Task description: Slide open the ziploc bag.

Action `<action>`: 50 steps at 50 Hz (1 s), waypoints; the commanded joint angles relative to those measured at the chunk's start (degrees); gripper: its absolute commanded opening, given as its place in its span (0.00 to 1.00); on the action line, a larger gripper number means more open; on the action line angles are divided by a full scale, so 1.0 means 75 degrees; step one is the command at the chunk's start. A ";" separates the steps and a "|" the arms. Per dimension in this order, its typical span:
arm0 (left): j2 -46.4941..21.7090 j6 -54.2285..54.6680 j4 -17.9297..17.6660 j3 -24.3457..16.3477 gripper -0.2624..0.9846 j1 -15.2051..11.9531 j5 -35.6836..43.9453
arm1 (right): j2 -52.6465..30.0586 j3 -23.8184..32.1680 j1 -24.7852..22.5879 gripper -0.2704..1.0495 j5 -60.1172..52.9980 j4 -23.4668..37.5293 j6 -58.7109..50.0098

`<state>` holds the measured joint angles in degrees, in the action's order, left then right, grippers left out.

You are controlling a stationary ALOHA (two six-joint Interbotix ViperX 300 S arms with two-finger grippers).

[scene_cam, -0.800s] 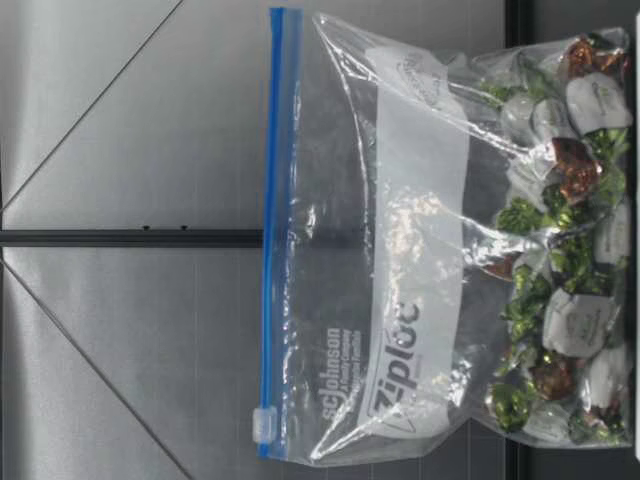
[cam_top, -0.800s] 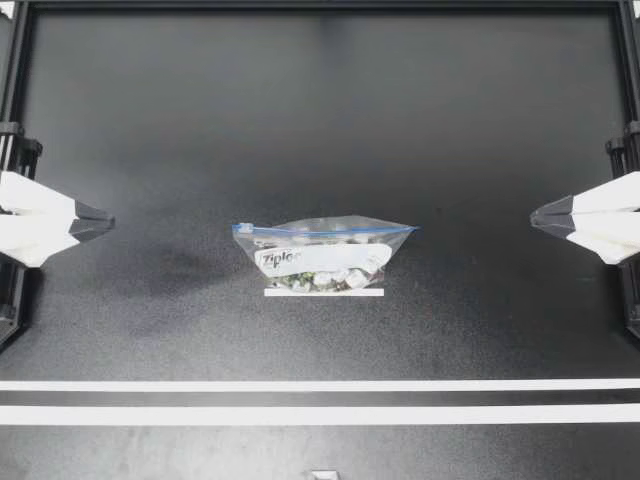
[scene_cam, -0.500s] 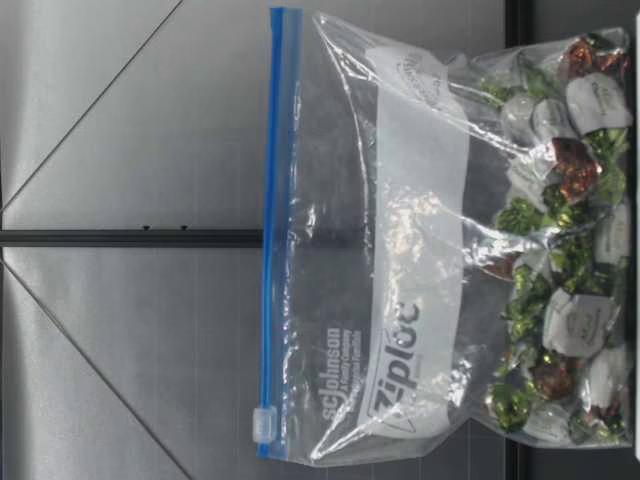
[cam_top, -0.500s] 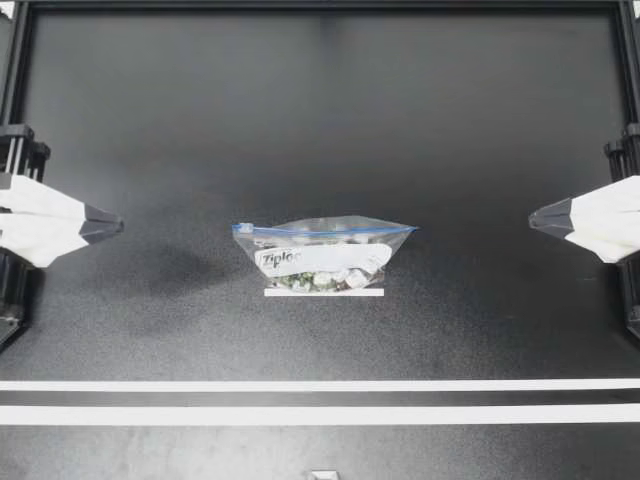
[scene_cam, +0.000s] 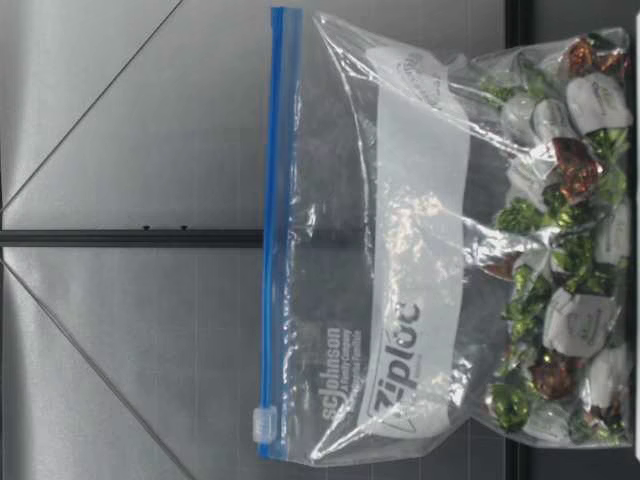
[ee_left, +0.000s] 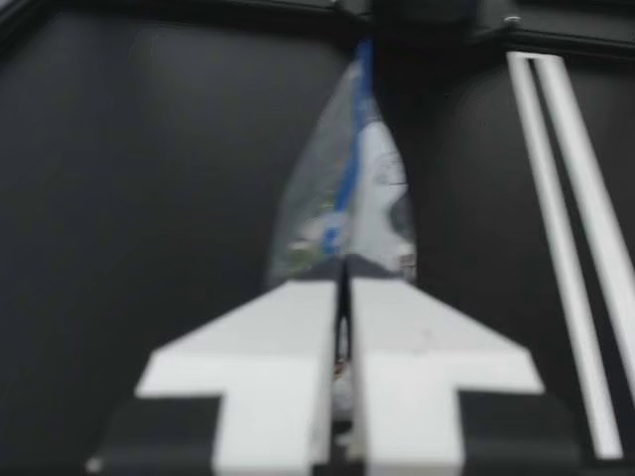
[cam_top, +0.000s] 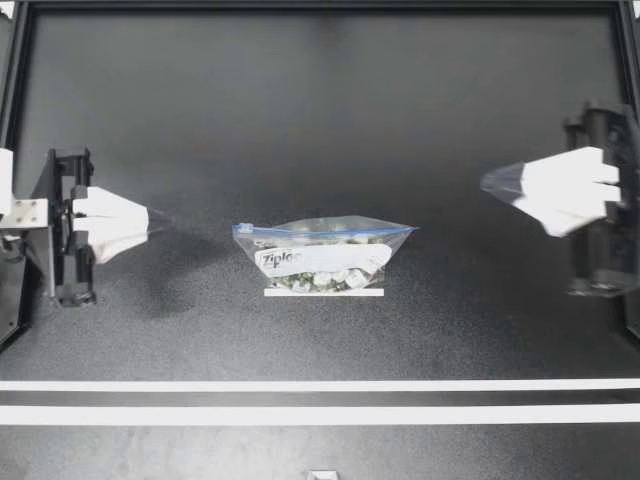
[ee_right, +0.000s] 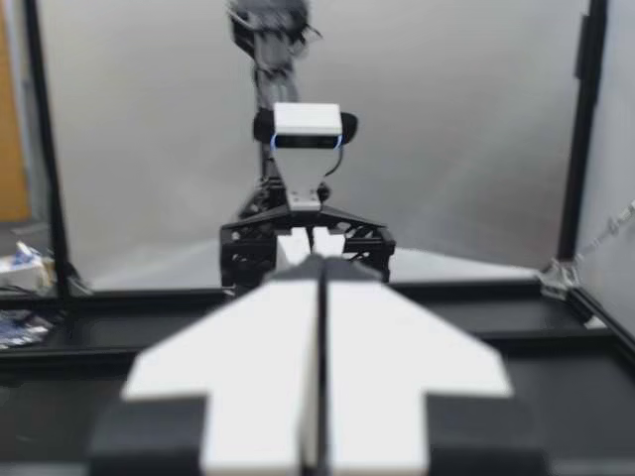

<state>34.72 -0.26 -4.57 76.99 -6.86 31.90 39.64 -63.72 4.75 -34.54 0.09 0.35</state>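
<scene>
So, nothing gripped yet.
Black table is carrying the clear candy-filled zip bag at centre, seal running left-right; left gripper and right gripper, jaws together, are flanking it; small white slider is sitting at its left end, nearer the left gripper.

Black table, two long white tape lines, short white tape strip

Clear plastic bag with a blue zip strip: maker's lettering is printed across its white label band, with smaller print just beside it.
</scene>
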 commanded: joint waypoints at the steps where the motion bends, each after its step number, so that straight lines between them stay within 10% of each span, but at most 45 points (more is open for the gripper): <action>1: -0.0551 0.0000 -0.0059 0.0023 0.09 -0.0012 0.0832 | -0.0504 0.0480 0.0164 0.08 -0.0070 0.0012 0.0012; 21: -0.2531 0.0094 -0.0070 -0.0387 0.60 -0.0012 0.1594 | -0.2625 0.1805 0.0398 0.29 0.0176 0.0059 0.0059; 34: -0.3422 0.0105 -0.0047 -0.0879 0.58 0.0082 0.2016 | -0.3961 0.2953 0.0398 0.61 0.0785 0.0105 0.0480; 50: -0.4055 0.0316 -0.0059 -0.1277 0.57 0.0199 0.2262 | -0.5180 0.4254 0.0375 0.63 0.2051 0.0129 0.0750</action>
<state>4.13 2.02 -5.01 68.47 -5.45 48.16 1.58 -34.89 7.38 -20.74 0.88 5.89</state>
